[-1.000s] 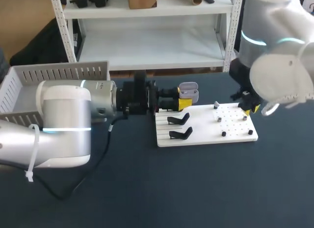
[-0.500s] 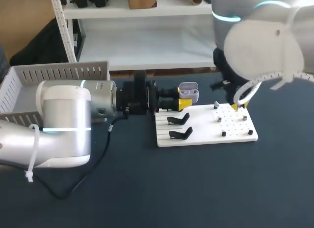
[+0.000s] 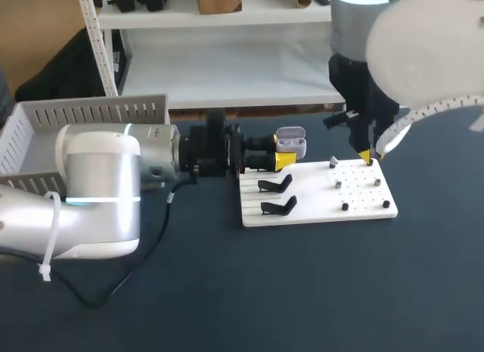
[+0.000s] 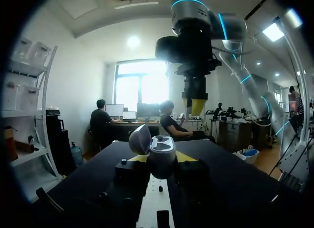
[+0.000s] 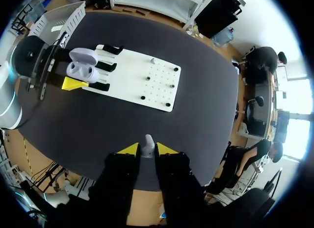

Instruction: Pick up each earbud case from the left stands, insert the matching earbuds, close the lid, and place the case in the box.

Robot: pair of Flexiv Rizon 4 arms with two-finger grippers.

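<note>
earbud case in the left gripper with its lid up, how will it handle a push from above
The earbud case looks like smooth, rounded hard plastic, so it is probably stiff and light, but it could slip or twist in the left gripper. Its raised lid likely hangs on a small hinge, so a knock there might snap it shut.

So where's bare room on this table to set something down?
Widest: the table nearer than the white board, and right of it. On the board, only the strip between black stands and pegs. Crowded: its far edge, where left jaws hold the earbud case and right jaws an earbud.
</note>
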